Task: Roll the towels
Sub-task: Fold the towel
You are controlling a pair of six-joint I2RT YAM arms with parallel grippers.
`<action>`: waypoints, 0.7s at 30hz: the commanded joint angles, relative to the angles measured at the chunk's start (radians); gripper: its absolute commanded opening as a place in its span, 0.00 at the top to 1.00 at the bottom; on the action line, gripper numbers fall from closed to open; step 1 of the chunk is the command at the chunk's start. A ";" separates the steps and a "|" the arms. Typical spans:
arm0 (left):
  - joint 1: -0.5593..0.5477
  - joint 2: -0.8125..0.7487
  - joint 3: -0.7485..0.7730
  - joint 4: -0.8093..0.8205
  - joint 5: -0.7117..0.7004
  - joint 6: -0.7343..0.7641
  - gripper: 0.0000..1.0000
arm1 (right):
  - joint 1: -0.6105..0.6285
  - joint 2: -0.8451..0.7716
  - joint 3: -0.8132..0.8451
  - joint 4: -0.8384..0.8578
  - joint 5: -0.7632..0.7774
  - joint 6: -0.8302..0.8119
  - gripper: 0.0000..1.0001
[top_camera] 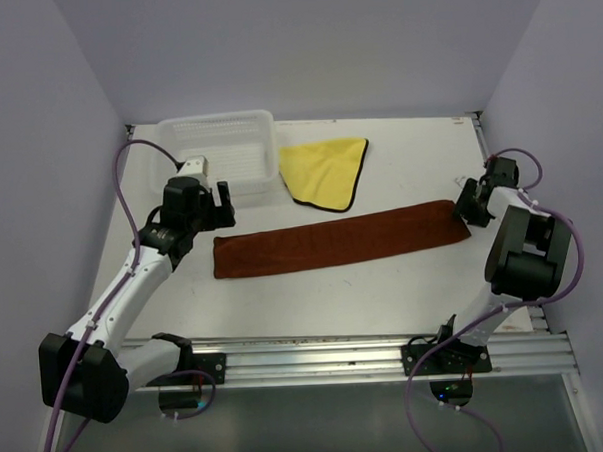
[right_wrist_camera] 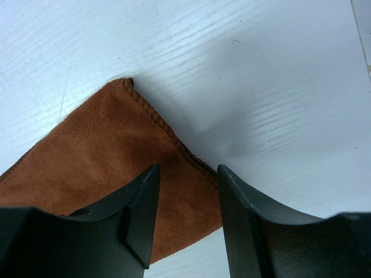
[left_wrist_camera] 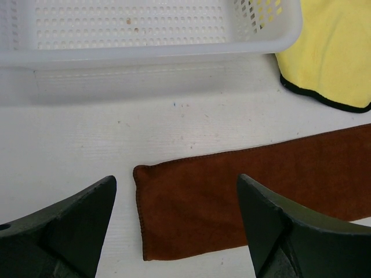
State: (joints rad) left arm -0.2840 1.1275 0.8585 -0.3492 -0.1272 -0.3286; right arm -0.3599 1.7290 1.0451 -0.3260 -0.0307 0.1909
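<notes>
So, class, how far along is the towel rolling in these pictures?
Done: the brown towel lies flat as a long strip. In hand: the left end effector and right end effector sit open at its ends; no roll started. Still to do: rolling it, then the yellow towel by the basket.

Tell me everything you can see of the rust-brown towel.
The rust-brown towel is a soft, suede-like cloth with a stitched hem, laid out as a long narrow strip and not yet rolled. It lies flat on the white table, running left to right, with its right end slightly farther back. The open left gripper hangs over its left end. The open right gripper is at its right corner; contact cannot be told. The yellow towel lies just behind it, apart.
</notes>
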 commanded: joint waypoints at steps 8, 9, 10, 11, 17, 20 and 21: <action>-0.011 -0.008 0.005 0.055 0.001 0.023 0.11 | 0.044 0.109 0.082 -0.013 -0.020 -0.062 0.53; -0.011 -0.011 0.005 0.053 -0.003 0.025 0.11 | 0.048 0.113 0.098 -0.033 -0.017 -0.068 0.53; -0.011 -0.014 0.005 0.050 -0.011 0.023 0.11 | 0.061 0.115 0.099 -0.038 -0.002 -0.071 0.53; -0.011 -0.017 0.005 0.050 -0.012 0.025 0.11 | 0.067 0.115 0.104 -0.045 0.005 -0.074 0.53; -0.011 -0.018 0.005 0.049 -0.006 0.022 0.10 | 0.163 0.190 0.135 -0.140 0.138 -0.133 0.54; -0.011 -0.020 0.002 0.052 -0.002 0.020 0.10 | 0.170 0.221 0.141 -0.170 0.150 -0.116 0.60; -0.012 -0.021 0.001 0.052 -0.003 0.022 0.09 | 0.170 0.225 0.141 -0.173 0.163 -0.107 0.64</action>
State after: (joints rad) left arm -0.2890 1.1271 0.8585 -0.3447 -0.1276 -0.3275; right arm -0.2058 1.8832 1.2018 -0.4038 0.0933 0.0845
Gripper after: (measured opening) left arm 0.901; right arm 0.391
